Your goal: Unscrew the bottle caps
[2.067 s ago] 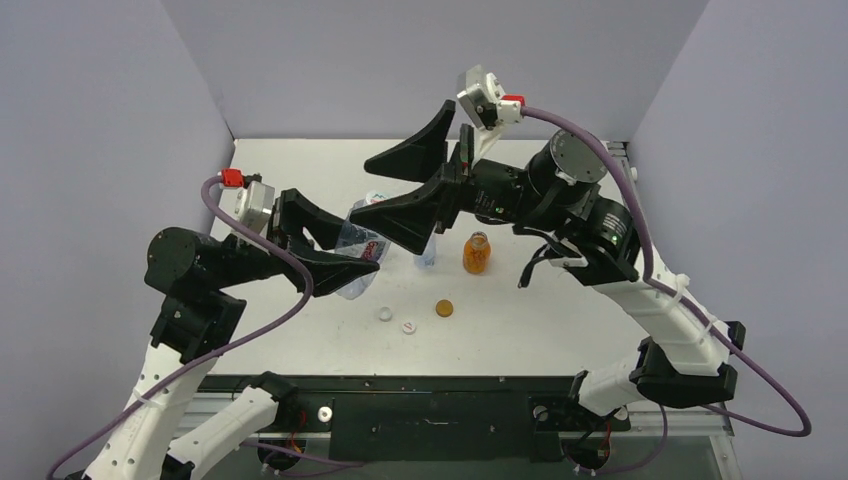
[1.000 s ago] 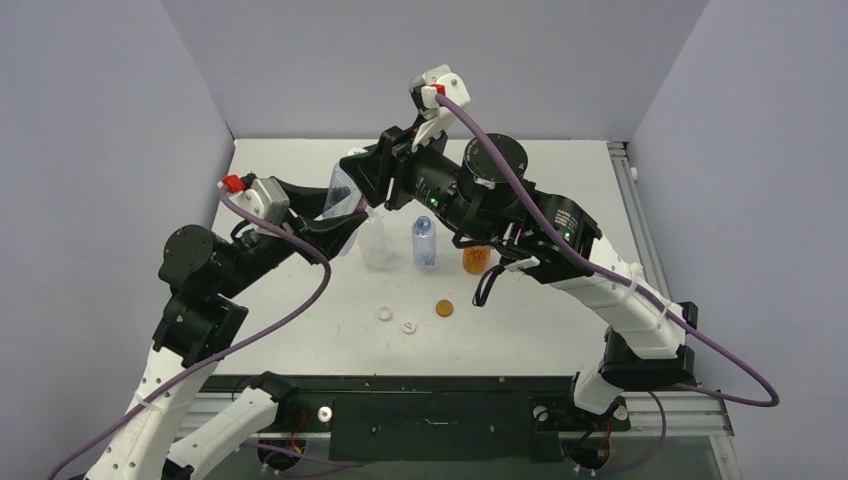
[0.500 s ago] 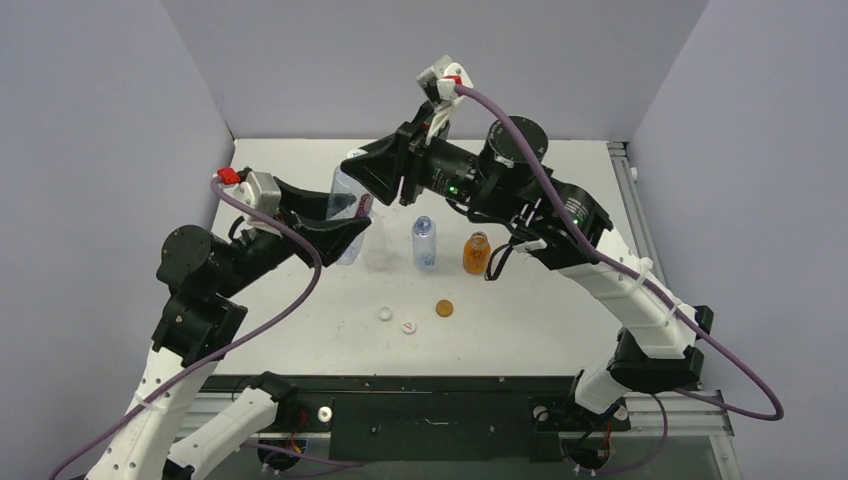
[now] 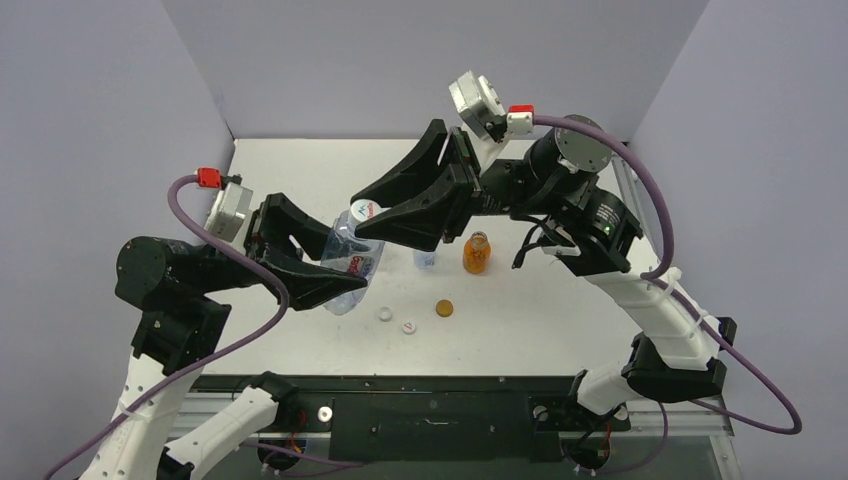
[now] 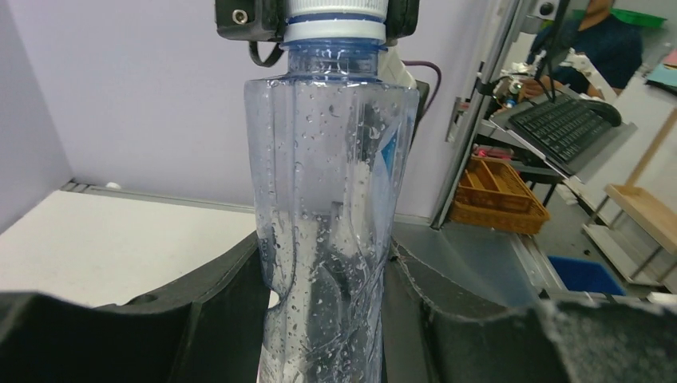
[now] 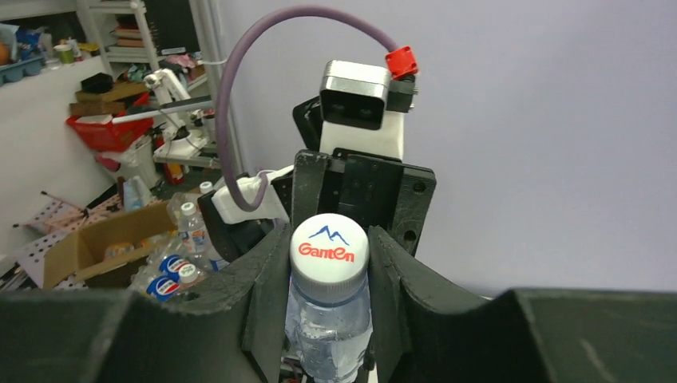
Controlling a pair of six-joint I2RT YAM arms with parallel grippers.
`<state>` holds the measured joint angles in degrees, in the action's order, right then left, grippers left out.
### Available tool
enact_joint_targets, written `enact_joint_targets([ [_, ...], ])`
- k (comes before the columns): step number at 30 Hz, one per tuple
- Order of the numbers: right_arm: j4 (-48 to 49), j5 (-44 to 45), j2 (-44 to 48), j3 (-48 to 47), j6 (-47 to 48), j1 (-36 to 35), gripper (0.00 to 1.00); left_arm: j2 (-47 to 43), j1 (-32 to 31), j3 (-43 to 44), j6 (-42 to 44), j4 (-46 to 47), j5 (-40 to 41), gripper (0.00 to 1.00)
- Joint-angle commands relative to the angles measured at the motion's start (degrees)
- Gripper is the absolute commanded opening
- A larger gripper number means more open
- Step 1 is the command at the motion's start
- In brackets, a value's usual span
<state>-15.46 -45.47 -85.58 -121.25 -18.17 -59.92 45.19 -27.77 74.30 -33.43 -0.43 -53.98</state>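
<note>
Midair above tabletop, well inside edges, bottle and cap clamped

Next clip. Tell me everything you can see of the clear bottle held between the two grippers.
The clear bottle is ribbed see-through plastic, droplets on its walls, with a partly visible red and blue label. A blue ring sits under its white cap, which is on and printed with a blue mountain and red "Ganten". It hangs tilted above the table. The left gripper clamps its body; the right gripper is shut on the cap.
</note>
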Motion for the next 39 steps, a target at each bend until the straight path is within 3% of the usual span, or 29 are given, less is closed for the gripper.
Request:
enact_joint_targets([
  [1,0.2,-10.2,2.7,1.0,0.8,-0.3,0.00,1.4,0.3,2.7,-3.9,4.3,-1.2,0.34],
  [3,-4.1,-6.7,2.7,-0.8,3.6,-0.3,0.00,1.4,0.3,2.6,-2.9,3.9,-1.2,0.34],
  [5,-7.8,0.2,3.6,-1.1,5.4,-0.4,0.26,1.4,0.3,2.4,-1.3,3.3,-0.9,0.34],
  [6,-8.7,6.1,4.2,-0.8,6.2,-0.6,0.55,1.3,0.3,2.2,-0.5,3.0,-0.6,0.34],
  [8,-8.6,16.2,5.8,0.4,6.9,-1.8,0.76,1.2,0.3,1.8,2.4,1.8,1.1,0.33],
  [9,-8.0,23.4,6.6,1.4,6.9,-2.3,0.78,1.1,0.3,1.4,5.0,0.9,2.7,0.34],
  [17,-12.9,53.3,1.2,-4.2,4.7,-10.3,0.81,0.2,0.3,-1.2,22.2,-6.8,16.9,0.33],
  [22,-16.0,58.5,-3.7,-9.3,3.7,-11.2,0.82,-0.1,0.3,-2.2,26.9,-7.3,21.6,0.33],
  [27,-14.4,58.5,-5.4,-10.2,2.6,-11.3,0.70,0.2,0.3,-2.7,28.0,-7.7,22.7,0.32],
  [34,-12.3,58.3,-5.2,-9.0,2.5,-11.3,0.35,0.0,0.3,-3.3,27.5,-7.5,22.5,0.32],
  [37,-11.8,58.0,-4.7,-7.9,2.7,-11.2,0.32,-0.2,0.3,-3.8,27.1,-7.3,22.2,0.32],
  [39,-11.8,57.5,-4.7,-7.9,2.7,-11.2,0.26,-0.2,0.3,-4.0,26.8,-6.9,22.1,0.32],
])
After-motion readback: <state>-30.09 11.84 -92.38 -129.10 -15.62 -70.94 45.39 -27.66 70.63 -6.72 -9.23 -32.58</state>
